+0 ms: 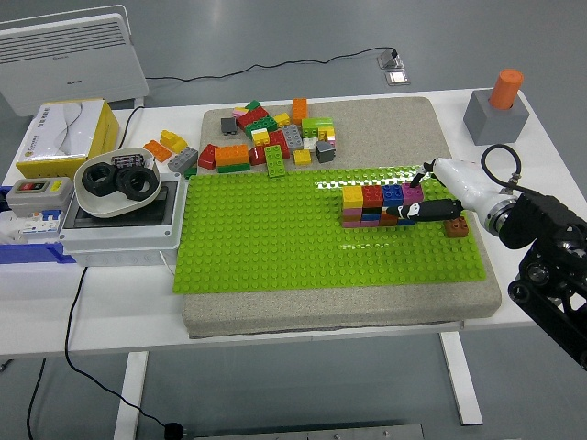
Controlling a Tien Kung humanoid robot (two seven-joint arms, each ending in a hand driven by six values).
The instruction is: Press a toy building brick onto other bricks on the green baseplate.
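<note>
No readable writing; right hand [438, 194] rests against the brick stack [381, 204] on one baseplate [275, 238], its grip unclear.

I get one view only — high on my side, looking forward and down over the table [275, 316], near edge low, floor beyond.

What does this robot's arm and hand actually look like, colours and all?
Only the right arm shows. The right hand has a smooth, glossy white shell with slim black fingers. Behind it sits a silvery metal wrist ring, and a black cable loops up over the wrist. The rest of the arm is chunky, matte black, with round joint housings. No markings are legible.
</note>
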